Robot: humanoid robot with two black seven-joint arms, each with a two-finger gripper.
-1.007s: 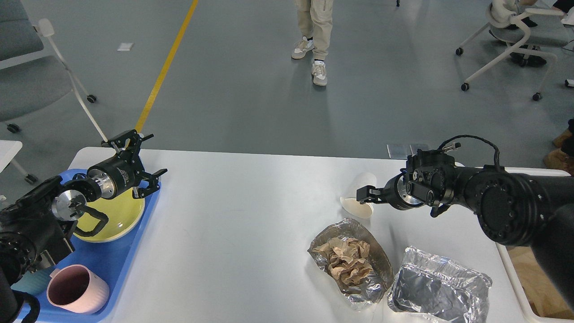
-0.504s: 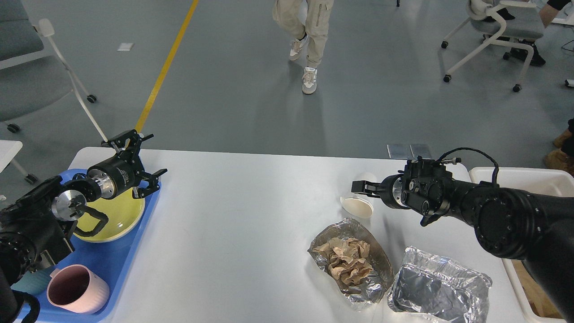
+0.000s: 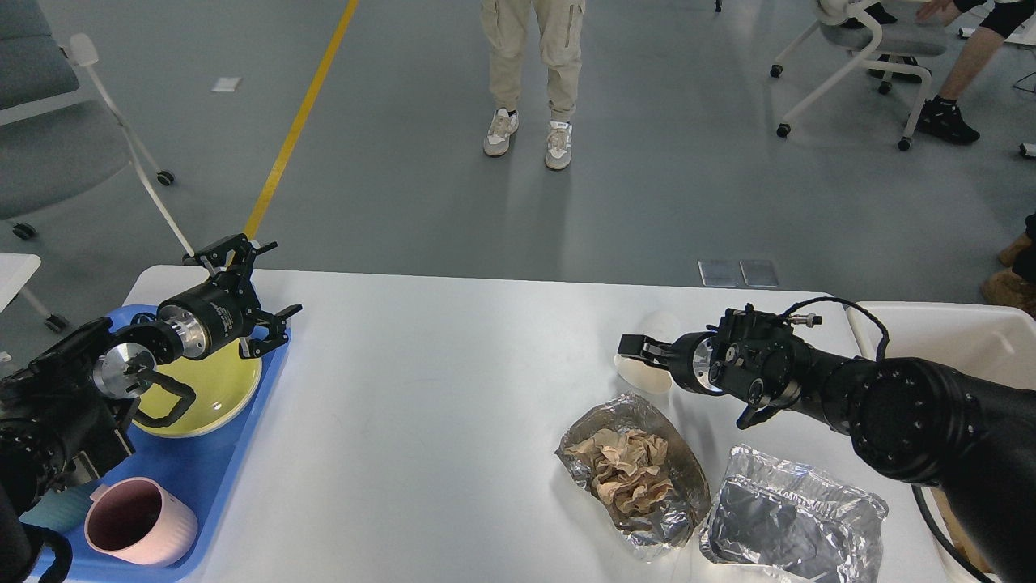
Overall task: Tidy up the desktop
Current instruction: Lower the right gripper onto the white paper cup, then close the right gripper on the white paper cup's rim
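- Right gripper reaches the tipped paper cup on the desktop; its grip state can't be told.
- Left gripper hangs released above the yellow plate.
- Risk: the light cup rolling away or crushing.

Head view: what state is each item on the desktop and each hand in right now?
Paper cup: lying on its side, mouth toward the camera.
Foil tray: open, holding crumpled brown paper.
Second foil tray: open, empty.
Pink mug: upright, empty.
Yellow plate: flat on blue tray.
Left hand: open.
Right hand: at the cup, grip unclear.
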